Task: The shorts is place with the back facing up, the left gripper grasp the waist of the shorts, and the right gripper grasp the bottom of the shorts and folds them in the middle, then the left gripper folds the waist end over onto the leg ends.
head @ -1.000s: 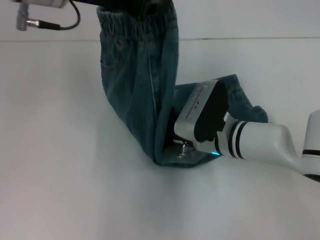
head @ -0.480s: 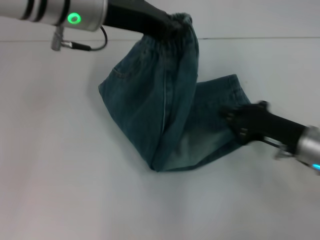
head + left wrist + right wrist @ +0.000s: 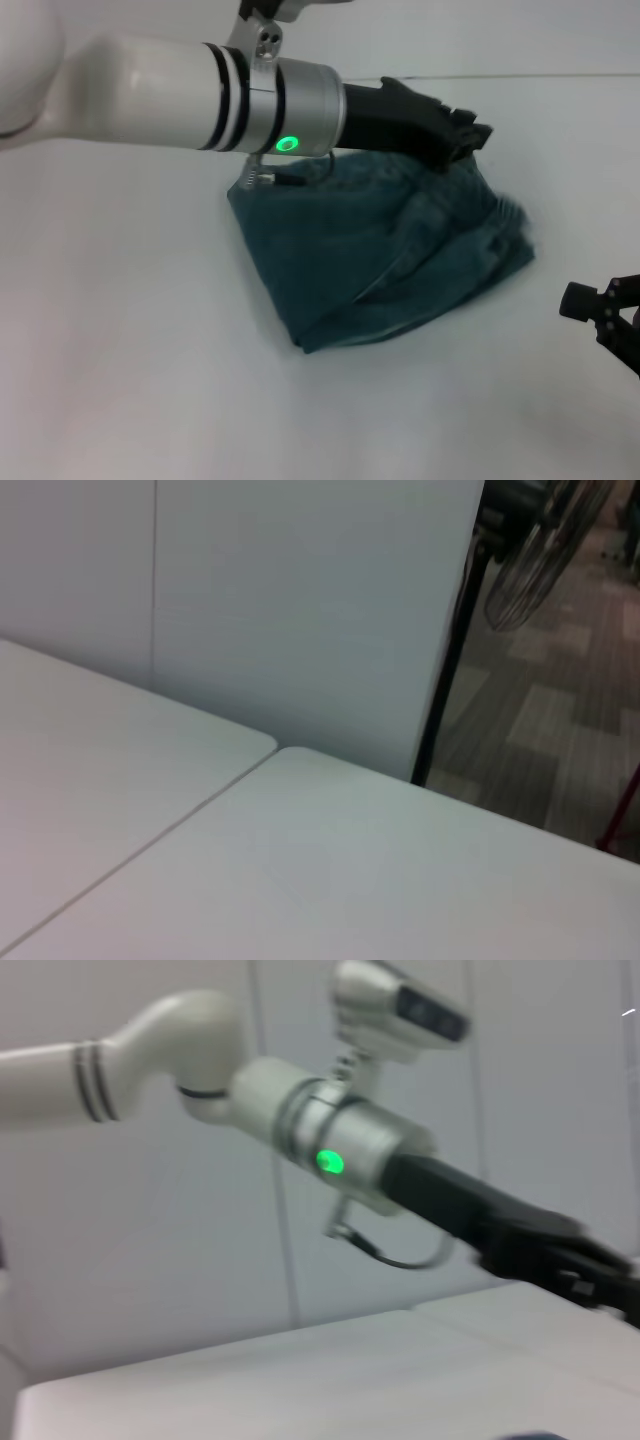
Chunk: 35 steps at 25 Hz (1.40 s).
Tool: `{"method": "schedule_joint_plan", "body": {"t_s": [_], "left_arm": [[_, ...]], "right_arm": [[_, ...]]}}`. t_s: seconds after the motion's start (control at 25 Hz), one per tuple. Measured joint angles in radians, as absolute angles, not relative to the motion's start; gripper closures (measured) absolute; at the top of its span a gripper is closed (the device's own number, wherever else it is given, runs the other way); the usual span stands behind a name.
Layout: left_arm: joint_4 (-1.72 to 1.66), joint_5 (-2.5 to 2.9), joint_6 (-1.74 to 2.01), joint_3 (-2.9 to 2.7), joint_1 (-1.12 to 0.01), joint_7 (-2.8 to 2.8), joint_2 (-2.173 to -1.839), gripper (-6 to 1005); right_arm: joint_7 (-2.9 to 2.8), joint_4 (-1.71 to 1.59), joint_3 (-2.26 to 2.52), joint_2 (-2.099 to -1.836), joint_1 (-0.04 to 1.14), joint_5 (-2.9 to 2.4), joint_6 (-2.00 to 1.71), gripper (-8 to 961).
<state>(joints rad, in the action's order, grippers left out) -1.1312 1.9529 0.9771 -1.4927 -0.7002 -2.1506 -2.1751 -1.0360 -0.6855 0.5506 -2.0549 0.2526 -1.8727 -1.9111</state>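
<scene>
On the white table (image 3: pixel 120 380), the left gripper (image 3: pixel 466 140) hovered at the far right edge of the folded shorts (image 3: pixel 380 260), finger state indiscernible; release should be gentle, while the closed, empty right gripper (image 3: pixel 605 308) waited well right.

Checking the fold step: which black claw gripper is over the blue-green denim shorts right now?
The left gripper, at the far edge of the folded blue-green denim shorts. The right gripper sits off the cloth, over bare white table.

No legible text, seemingly.
</scene>
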Motion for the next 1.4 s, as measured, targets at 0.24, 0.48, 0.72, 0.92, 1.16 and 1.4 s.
{"method": "schedule_joint_plan", "body": {"t_s": [0.24, 0.48, 0.72, 0.92, 1.16, 1.4], "left_arm": [[-1.088, 1.83, 0.955, -1.52, -0.683, -2.043, -2.175, 772], [-1.103, 1.737, 1.066, -1.423, -0.578, -1.867, -2.175, 531], [-0.935, 1.686, 1.352, -1.141, -0.467, -1.574, -2.171, 289], [-0.776, 1.704, 1.572, -0.907, -0.377, -1.318, -2.155, 107], [-0.75, 1.891, 1.734, -0.702, -0.317, -1.261, -2.137, 55], [-0.749, 2.027, 1.817, -0.54, -0.294, -1.249, -2.124, 52]], "right_arm": [[-1.072, -0.72, 0.552, -2.07, 0.273, -1.912, -1.921, 954], [-1.111, -0.723, 0.552, -2.073, 0.308, -1.918, -1.91, 952], [-1.211, -0.765, 0.557, -2.08, 0.353, -1.973, -1.834, 946], [-1.277, -0.801, 0.588, -2.088, 0.384, -2.011, -1.809, 940], [-1.317, -0.81, 0.651, -2.088, 0.396, -2.013, -1.81, 854], [-1.299, -0.811, 0.737, -2.096, 0.383, -2.013, -1.768, 626]]}}
